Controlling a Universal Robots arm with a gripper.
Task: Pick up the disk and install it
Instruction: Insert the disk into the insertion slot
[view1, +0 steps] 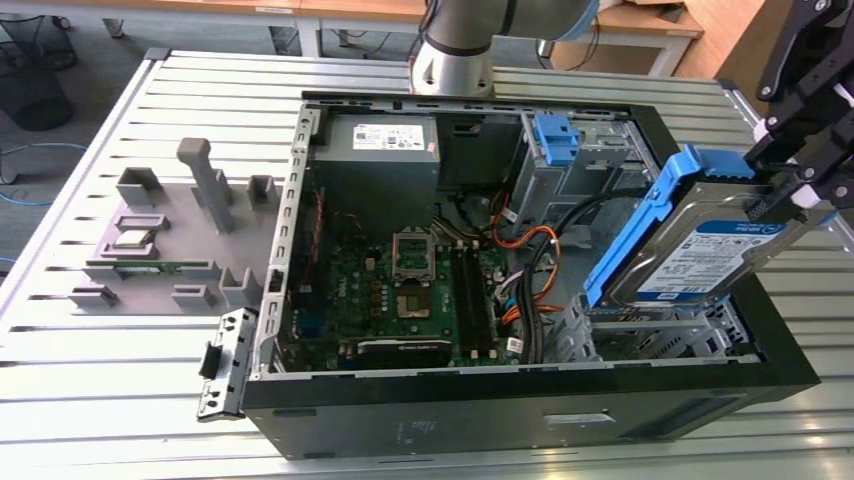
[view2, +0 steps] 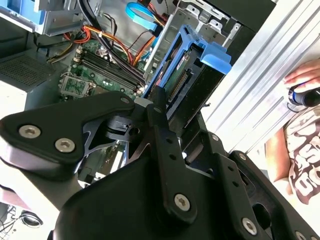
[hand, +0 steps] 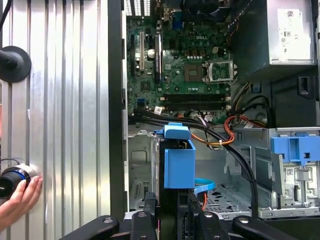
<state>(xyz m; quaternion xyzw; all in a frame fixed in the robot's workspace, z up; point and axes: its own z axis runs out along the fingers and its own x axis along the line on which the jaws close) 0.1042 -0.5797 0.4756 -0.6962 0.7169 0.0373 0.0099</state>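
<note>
The disk (view1: 697, 256), a silver drive with a white-and-blue label clipped in a blue bracket (view1: 638, 232), hangs tilted on edge over the open computer case (view1: 534, 400), at the exterior view's right. It sits just above the metal drive cage (view1: 654, 337) in the case's front corner. My gripper (view1: 790, 192) is shut on the disk's upper end. Both wrist views look down along the fingers onto the held disk (view2: 183, 75) (hand: 178, 161), with the gripper (hand: 172, 212) clamped around it and one finger (view2: 159, 112) lying along its side.
Inside the case lie the motherboard (view1: 400, 272), a grey power-supply box (view1: 378, 136), loose cables (view1: 527, 250) and a lone blue bracket (view1: 554, 136) in a front bay. A grey fixture (view1: 174, 232) with parts stands on the slatted table. A person's hand (hand: 20, 200) rests beside the case.
</note>
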